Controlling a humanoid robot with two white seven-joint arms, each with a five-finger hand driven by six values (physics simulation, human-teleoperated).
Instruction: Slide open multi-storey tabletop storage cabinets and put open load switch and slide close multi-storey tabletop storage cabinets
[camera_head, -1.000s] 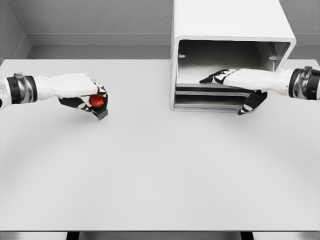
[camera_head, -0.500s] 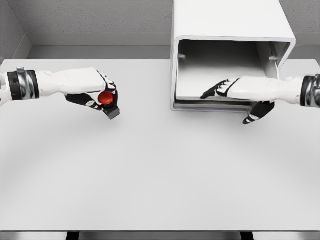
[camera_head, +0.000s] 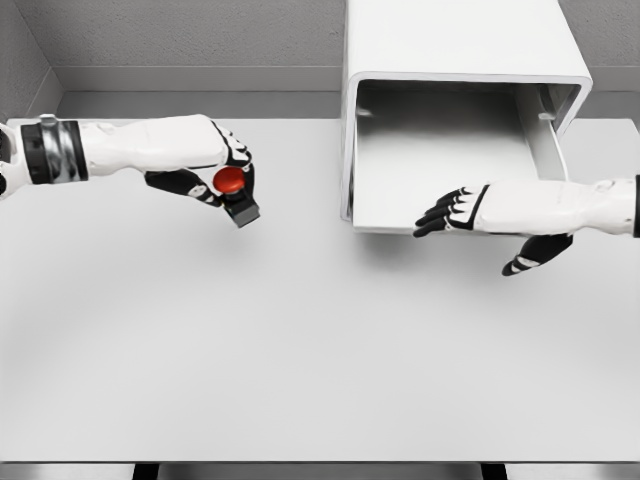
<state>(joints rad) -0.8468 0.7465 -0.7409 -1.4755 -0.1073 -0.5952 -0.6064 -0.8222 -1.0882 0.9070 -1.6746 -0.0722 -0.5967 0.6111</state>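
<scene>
The white storage cabinet (camera_head: 460, 45) stands at the back right of the table. Its drawer (camera_head: 440, 170) is pulled far out toward me and shows a bare inside. My right hand (camera_head: 470, 215) grips the drawer's front edge, fingers laid over the rim and thumb hanging below it. My left hand (camera_head: 222, 180) is raised above the table left of the cabinet, shut on the load switch (camera_head: 236, 192), a dark small box with a red round button on top.
The grey-white table (camera_head: 300, 340) spreads wide in front of both hands. A grey wall runs along the back, and the table's front edge lies near the bottom of the view.
The drawer has slid out toward me, drawn by my right hand. My left hand has carried the load switch up and to the right, closer to the cabinet.
</scene>
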